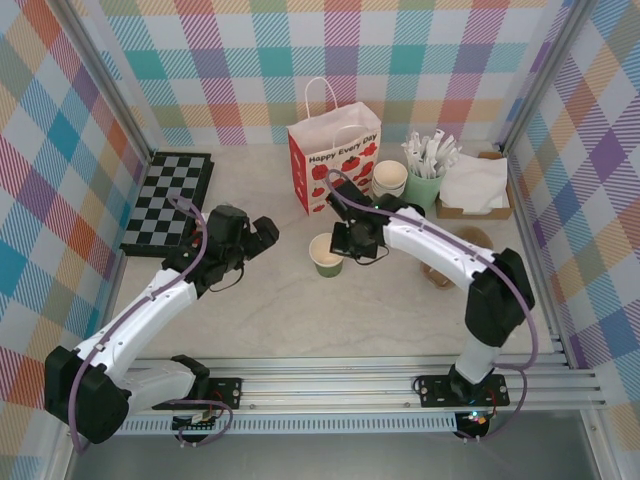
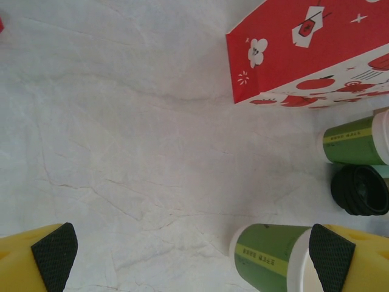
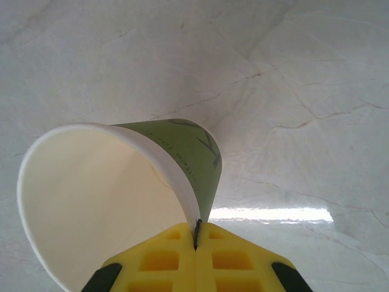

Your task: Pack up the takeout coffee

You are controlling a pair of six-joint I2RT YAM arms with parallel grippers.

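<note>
Yellow jaws of the right gripper (image 3: pixel 196 236) are clenched on the rim of a lidless green cup (image 3: pixel 115 194) (white inside), pinching one thin paper wall between them. Seen from overhead, this cup is mid-table, near the front of the white-and-red paper bag (image 1: pixel 335 155). I cannot tell whether its base rests on the table.

The left gripper (image 2: pixel 193 255) is released, its jaws spread wide, with one black pad (image 2: pixel 331 255) near the same cup. Further out, a second green cup (image 2: pixel 355 141) stands by the bag. Just beside it is a black ribbed round shape (image 2: pixel 360 190), which may be the lid of the takeout coffee (too cropped to be sure).

Likely risks: a one-wall pinch could crease the rim, or let the cup swing and slip when lifted. The open left jaws are close enough to knock it. The pinched cup has no lid, so bagging it might pack the wrong cup.
</note>
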